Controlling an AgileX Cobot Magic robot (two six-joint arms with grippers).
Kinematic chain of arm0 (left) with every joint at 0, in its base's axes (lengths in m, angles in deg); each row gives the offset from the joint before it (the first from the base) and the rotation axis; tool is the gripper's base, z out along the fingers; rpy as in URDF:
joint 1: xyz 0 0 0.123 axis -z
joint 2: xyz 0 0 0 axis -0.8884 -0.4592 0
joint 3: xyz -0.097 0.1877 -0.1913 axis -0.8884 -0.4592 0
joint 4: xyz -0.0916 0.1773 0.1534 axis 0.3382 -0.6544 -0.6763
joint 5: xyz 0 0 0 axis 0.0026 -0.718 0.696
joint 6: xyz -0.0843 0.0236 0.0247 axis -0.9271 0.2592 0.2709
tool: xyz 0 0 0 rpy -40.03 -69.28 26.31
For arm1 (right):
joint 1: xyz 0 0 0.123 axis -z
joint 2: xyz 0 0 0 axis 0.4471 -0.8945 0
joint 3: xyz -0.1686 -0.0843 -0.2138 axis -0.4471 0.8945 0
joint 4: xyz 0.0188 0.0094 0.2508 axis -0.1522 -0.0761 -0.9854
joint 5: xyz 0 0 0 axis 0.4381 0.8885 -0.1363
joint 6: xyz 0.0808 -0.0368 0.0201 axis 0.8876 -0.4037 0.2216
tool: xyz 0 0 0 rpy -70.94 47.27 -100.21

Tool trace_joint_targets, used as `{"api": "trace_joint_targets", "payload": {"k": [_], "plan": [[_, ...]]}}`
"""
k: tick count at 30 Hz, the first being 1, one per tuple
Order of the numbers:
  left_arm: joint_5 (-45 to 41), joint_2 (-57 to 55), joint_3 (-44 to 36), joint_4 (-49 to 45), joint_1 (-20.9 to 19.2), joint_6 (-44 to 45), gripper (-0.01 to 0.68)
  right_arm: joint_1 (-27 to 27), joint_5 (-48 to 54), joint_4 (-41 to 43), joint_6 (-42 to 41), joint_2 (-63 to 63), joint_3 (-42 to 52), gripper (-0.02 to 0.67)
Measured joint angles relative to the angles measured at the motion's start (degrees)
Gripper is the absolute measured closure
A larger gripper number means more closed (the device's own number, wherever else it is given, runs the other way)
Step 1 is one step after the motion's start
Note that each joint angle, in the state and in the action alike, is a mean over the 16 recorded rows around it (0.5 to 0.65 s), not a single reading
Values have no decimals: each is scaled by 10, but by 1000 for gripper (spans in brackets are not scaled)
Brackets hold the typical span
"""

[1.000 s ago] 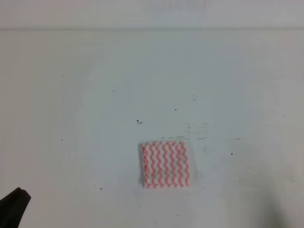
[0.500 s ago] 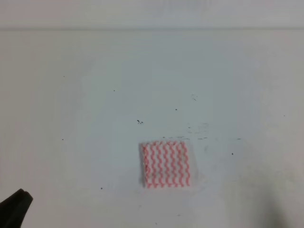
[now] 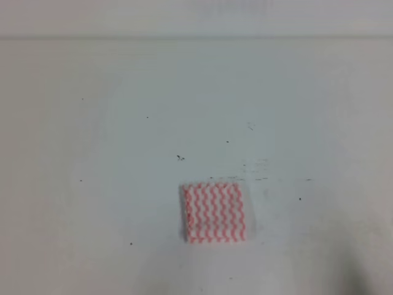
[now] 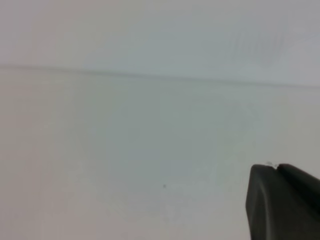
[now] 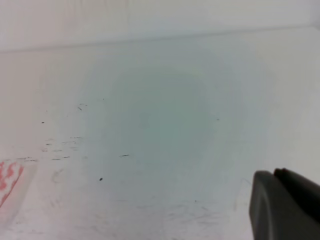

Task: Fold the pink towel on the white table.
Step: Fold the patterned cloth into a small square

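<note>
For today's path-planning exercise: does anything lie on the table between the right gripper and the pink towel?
Nothing visible does. In the right wrist view, only bare white table with small dark specks lies between the right gripper at lower right and the pink towel at the left edge. The overhead view shows no other objects.

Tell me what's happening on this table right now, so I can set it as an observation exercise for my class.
Nothing is being handled at this moment. The pink towel lies flat on the white table as a small, compact square, apparently already folded. Neither arm shows in the overhead view. Each wrist camera catches only a dark part of its own gripper, left and right, over bare table and away from the towel; whether they are open or shut cannot be told.
</note>
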Motion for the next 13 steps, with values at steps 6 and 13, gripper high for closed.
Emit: {"api": "trace_joint_targets", "payload": {"k": [6, 13], "plan": [[-48, 20, -1, -14, -37, -3, 676, 0, 0, 0, 0, -1, -1, 667], [-74, 22, 1, -17, -52, -3, 676, 0, 0, 0, 0, 0, 0, 667]]}}
